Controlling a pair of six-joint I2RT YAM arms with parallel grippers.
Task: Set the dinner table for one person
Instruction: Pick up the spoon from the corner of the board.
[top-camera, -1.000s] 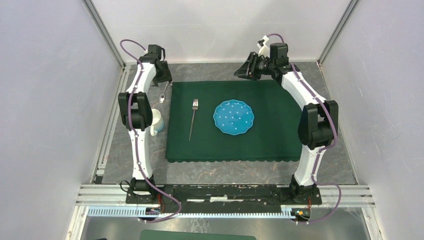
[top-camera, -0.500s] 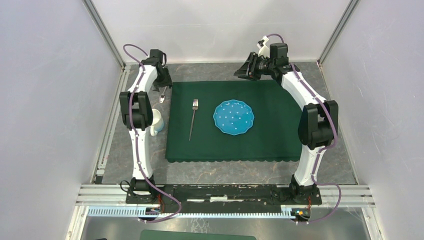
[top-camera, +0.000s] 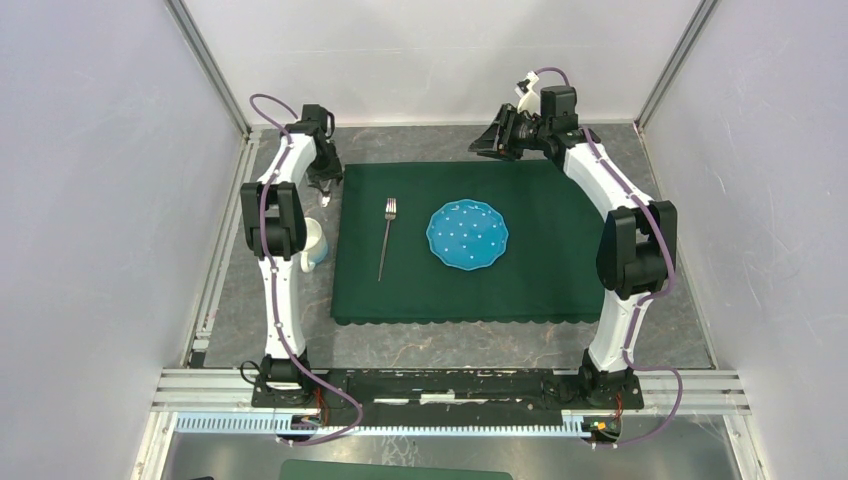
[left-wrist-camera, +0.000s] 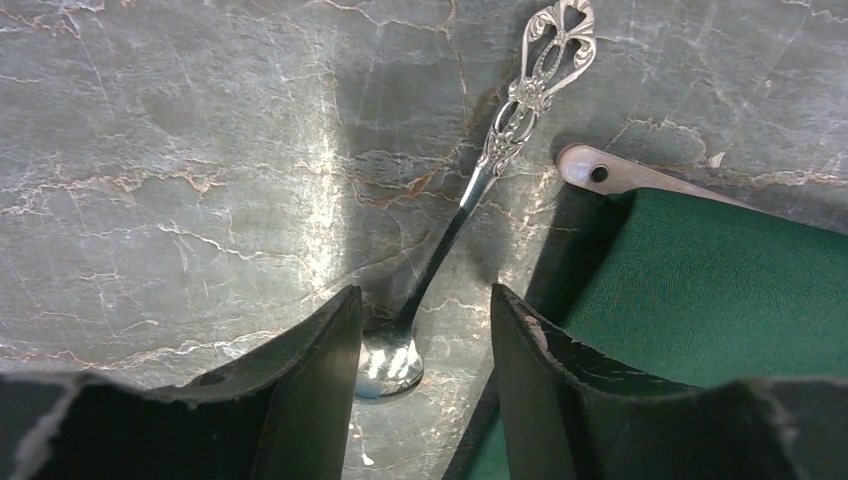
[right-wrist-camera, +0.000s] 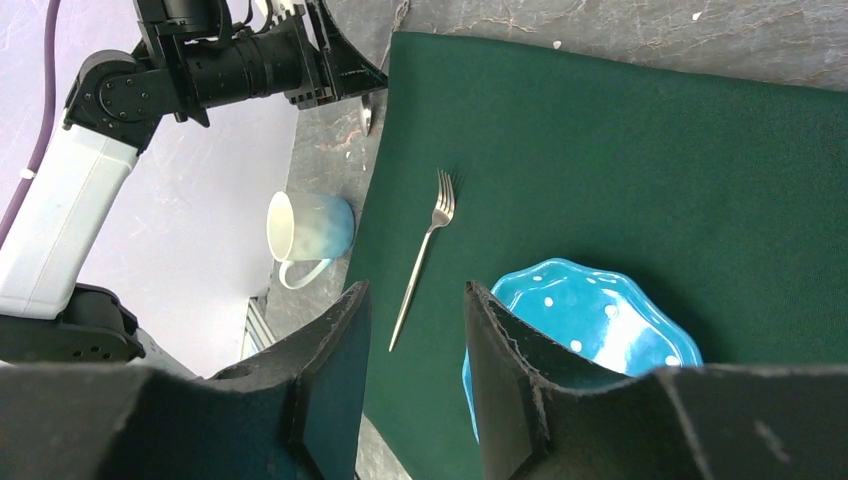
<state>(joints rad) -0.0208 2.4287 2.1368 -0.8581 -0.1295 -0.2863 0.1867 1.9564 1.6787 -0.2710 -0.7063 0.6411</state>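
Observation:
A silver spoon (left-wrist-camera: 470, 190) with an ornate handle lies on the dark-grey dinner table (left-wrist-camera: 180, 150), just left of the green cloth (left-wrist-camera: 720, 290). My left gripper (left-wrist-camera: 425, 300) is low over it and open, its fingers straddling the spoon's bowl, which lies close to the left finger. In the top view, the left gripper (top-camera: 322, 185) is at the cloth's far left corner. A fork (top-camera: 386, 240) and a blue dotted plate (top-camera: 467, 236) lie on the cloth. My right gripper (top-camera: 483, 146) hovers open and empty above the cloth's far edge.
A pale blue mug (top-camera: 313, 243) stands on the table left of the cloth, near the left arm. A pale pearly handle (left-wrist-camera: 620, 178) with a hole pokes out at the cloth's corner beside the spoon. White walls and metal rails enclose the table.
My left gripper has shifted slightly towards the spoon and its jaws have narrowed. The right arm, fork, plate and mug have not moved.

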